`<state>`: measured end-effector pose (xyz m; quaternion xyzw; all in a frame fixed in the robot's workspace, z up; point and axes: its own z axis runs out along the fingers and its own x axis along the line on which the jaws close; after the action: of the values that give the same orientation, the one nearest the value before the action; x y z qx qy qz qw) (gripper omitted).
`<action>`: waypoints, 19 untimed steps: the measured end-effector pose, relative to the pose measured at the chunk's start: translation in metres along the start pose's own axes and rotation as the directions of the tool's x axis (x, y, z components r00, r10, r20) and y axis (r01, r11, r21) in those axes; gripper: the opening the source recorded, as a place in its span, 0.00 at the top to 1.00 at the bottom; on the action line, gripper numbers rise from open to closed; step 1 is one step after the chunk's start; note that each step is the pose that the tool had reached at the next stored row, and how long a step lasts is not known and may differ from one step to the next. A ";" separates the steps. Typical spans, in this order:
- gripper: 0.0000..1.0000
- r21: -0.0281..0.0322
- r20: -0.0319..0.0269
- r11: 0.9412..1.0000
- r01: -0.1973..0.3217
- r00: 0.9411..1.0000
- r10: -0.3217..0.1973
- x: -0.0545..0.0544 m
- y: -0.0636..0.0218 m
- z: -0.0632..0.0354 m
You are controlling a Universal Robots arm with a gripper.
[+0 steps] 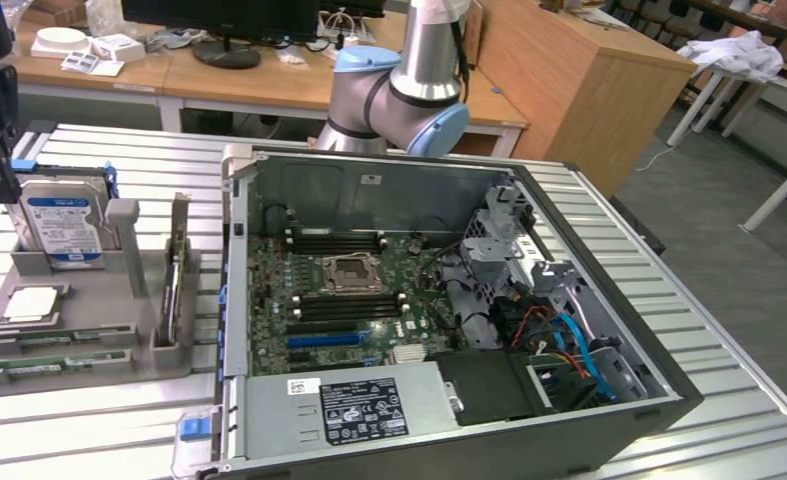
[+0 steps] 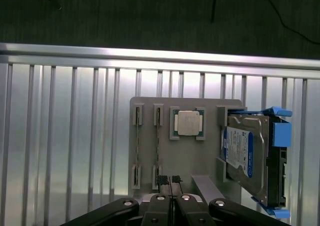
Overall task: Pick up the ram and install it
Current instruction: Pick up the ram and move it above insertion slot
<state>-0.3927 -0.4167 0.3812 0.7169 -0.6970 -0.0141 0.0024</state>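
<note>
Ribbed metal table, parts tray: approach step, gripper hovers above the ram, jaws shut tight, empty. Grabbing likely needs them opened and squared across that thin edge.

Exterior view angles down from afar; wrist view overhead; both see tray.

Thin green ram stick is sitting in grey plastic tray.
Tray is resting beside open metal computer case.
</note>
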 end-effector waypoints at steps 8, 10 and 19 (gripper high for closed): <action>0.89 0.001 0.000 1.000 0.000 1.000 0.000 0.000 -0.0001 0.0026; 0.89 0.001 0.000 1.000 0.000 1.000 0.000 0.000 -0.0001 0.0033; 0.89 0.001 0.000 1.000 0.000 1.000 0.000 0.000 -0.0001 0.0039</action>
<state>-0.3927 -0.4167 0.3773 0.7169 -0.6970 -0.0136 0.0019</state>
